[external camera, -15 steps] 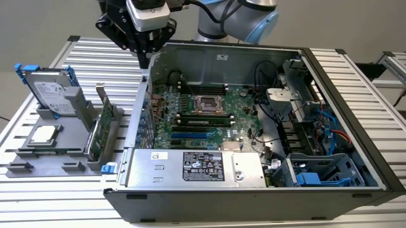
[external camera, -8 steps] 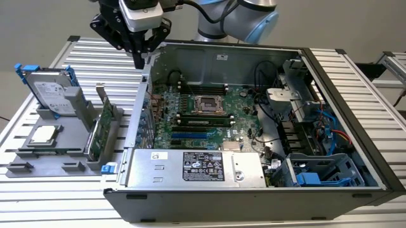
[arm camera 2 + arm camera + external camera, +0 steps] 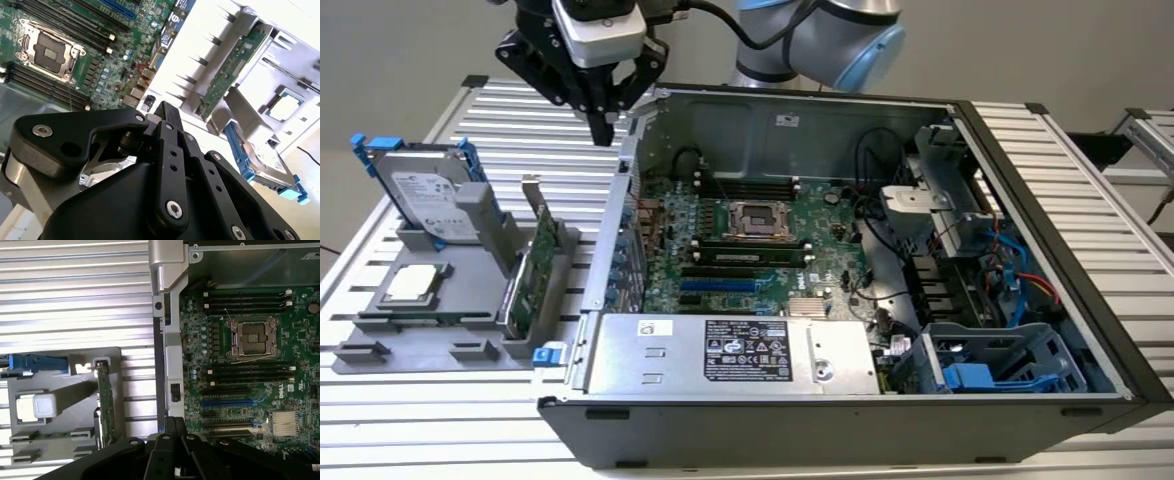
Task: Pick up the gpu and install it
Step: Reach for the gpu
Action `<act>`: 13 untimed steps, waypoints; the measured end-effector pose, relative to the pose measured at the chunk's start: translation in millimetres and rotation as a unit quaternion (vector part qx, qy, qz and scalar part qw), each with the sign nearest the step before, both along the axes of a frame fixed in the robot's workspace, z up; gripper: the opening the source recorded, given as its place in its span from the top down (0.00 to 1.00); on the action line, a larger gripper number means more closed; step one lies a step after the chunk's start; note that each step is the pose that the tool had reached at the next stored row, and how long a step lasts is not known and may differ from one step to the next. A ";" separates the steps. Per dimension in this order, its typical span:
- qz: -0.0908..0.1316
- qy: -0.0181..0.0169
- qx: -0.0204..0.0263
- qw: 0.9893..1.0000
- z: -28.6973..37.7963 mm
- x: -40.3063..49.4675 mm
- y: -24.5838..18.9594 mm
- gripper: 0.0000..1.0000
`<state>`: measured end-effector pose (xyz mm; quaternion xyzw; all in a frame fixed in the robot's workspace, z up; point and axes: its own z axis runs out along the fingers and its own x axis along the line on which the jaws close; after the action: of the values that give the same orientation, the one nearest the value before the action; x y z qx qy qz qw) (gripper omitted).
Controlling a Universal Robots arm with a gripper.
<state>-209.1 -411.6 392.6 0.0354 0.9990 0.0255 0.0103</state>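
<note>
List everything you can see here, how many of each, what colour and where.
table: one, silver slats.
holder: one, grey, on the table, exterior view's left.
gpu: one, green board, on edge in the holder.
hard drive: one, silver in blue frame, upright in the holder.
processor chip: one, silver, flat in the holder.
computer case: one, black, open, on the table.
motherboard: one, green, inside the case.
gripper: one, black, shut, empty, above the case wall nearest the holder.
</note>
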 end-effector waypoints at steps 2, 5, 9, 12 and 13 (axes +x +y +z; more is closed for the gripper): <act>0.000 0.000 0.000 1.000 0.0 -2.3 -0.3 1.00; 0.000 0.000 0.000 1.000 0.0 -5.7 -0.8 1.00; 0.000 0.000 0.001 1.000 0.0 -10.1 -1.4 1.00; 0.000 0.000 0.001 1.000 0.0 -13.3 -1.9 1.00; 0.000 0.000 0.001 1.000 0.0 -14.5 -2.1 1.00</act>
<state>-223.5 -413.7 392.6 0.0354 0.9990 0.0265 0.0103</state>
